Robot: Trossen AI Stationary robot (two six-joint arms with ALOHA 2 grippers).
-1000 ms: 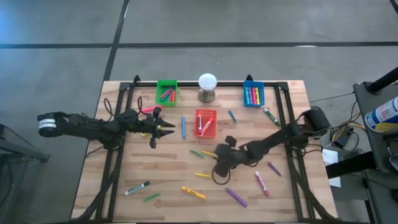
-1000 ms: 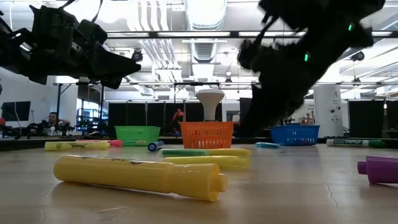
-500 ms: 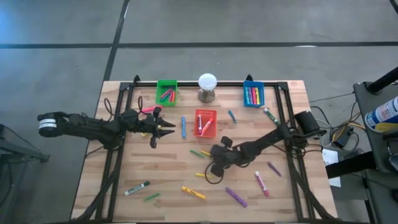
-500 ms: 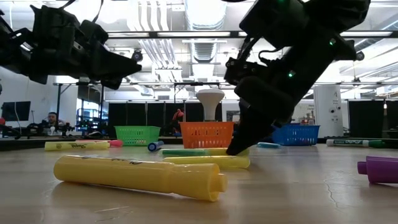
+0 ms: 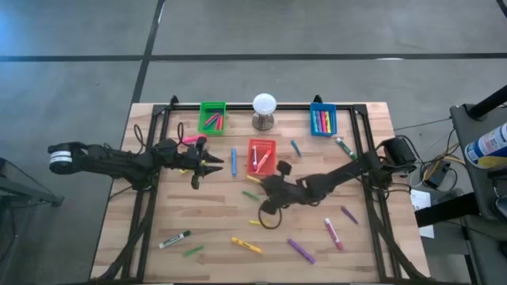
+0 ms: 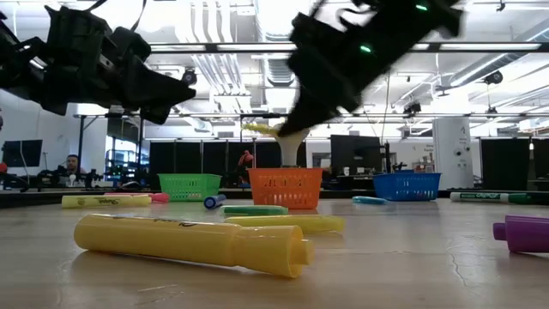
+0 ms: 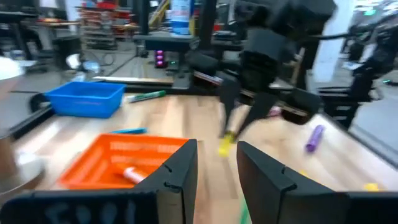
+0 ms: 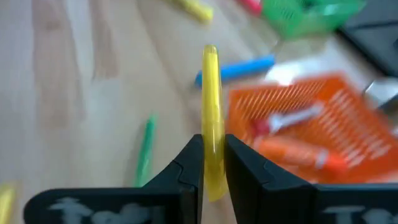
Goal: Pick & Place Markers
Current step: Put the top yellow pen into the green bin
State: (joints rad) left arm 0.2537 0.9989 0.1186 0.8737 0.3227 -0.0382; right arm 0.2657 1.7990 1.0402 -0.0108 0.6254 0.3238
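Currently right gripper (image 8: 210, 163) jaws clamped on thin yellow marker (image 8: 211, 106), lifted above tabletop (image 5: 214, 229) near orange bin (image 5: 261, 156). Narrow end-grip; marker may pivot, slip. Left gripper (image 5: 198, 164) jaws parted, empty.

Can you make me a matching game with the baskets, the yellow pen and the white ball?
Things:
1. green bin
2. blue bin
3. yellow marker
4. white ball

Places:
A. between the green and blue bins, on a grey stand
B. far edge of the table, on the right arm's side
C. pinched in the right gripper, above the table
D. far edge of the table, on the left arm's side

Pairs: 1-D, 2-B, 3-C, 4-A
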